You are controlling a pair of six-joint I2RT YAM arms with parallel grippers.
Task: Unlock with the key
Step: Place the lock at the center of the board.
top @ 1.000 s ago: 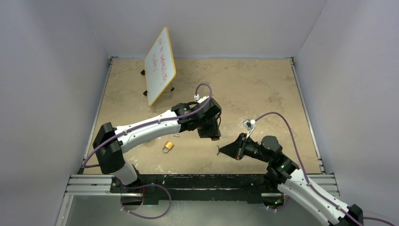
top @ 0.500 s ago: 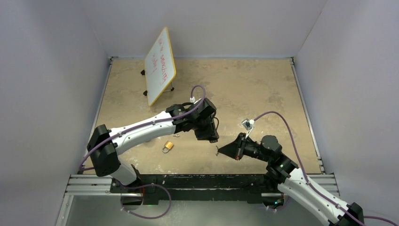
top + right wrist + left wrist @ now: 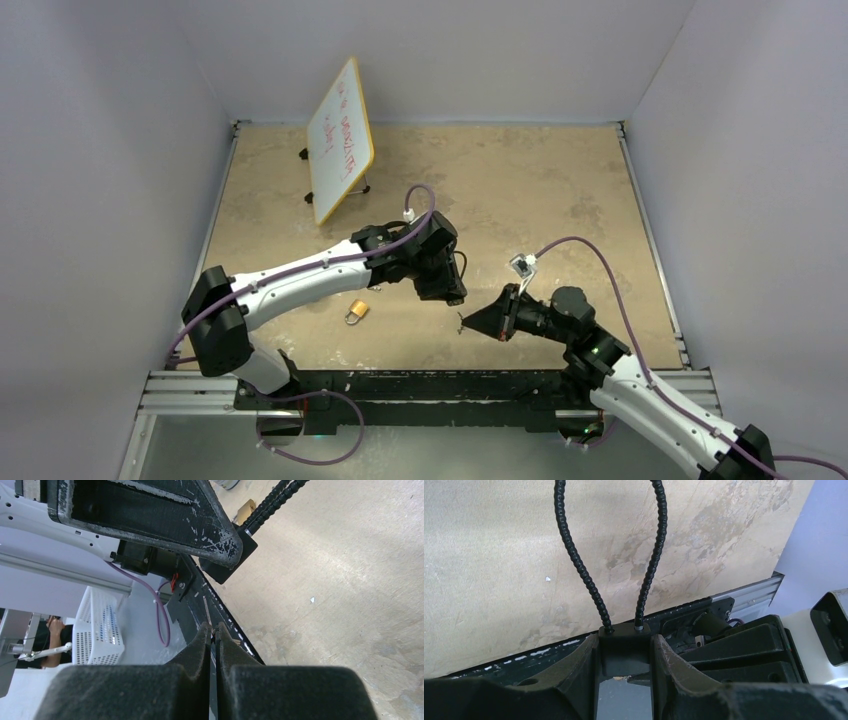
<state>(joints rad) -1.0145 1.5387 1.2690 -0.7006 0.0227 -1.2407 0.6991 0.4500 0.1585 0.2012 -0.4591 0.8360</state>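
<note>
Only slightly has the left arm shifted over the last second, its gripper still about as high over the table (image 3: 540,190); the right arm has barely shifted, and the padlock (image 3: 355,312) lies where it lay. The left gripper (image 3: 450,292) is part closed, its fingers pressed against both sides of a small black block (image 3: 625,650) from which two beaded black cables (image 3: 574,555) rise; it hangs just right of the padlock and apart from it. The right gripper (image 3: 470,321) is closed tight, pinching a thin metal sliver that looks like the key (image 3: 206,611), pointed left toward the left gripper, near it but not touching. The brass padlock rests flat near the table's near edge, left of centre, held by nothing. A whiteboard (image 3: 340,138) stands tilted at the far left.
</note>
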